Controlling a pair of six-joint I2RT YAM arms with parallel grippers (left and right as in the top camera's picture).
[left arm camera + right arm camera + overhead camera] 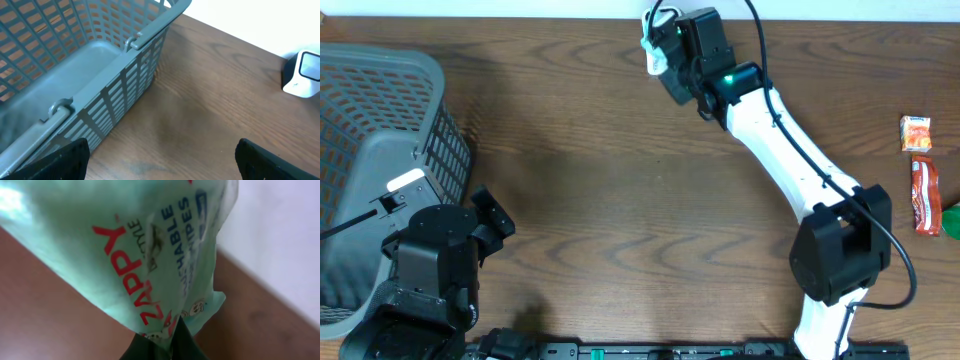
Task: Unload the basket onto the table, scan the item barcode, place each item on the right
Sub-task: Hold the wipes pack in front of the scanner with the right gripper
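A mint-green packet of wipes [125, 245] with red "ZAPPY" lettering fills the right wrist view, and no barcode shows on the side I see. My right gripper [167, 345] is shut on its lower edge. From overhead, that gripper [665, 50] is at the table's far edge, and the packet [658, 38] shows as a pale patch by its fingers. A white and black scanner [304, 75] stands on the table at the right of the left wrist view. My left gripper [162, 165] is open over bare wood beside the basket, seen from overhead at the lower left [492, 212].
A grey plastic basket [380, 150] stands at the left, its slatted wall [125, 95] close to my left fingers. At the table's right edge lie an orange snack packet [916, 132], a red wrapper [925, 195] and a green item [952, 220].
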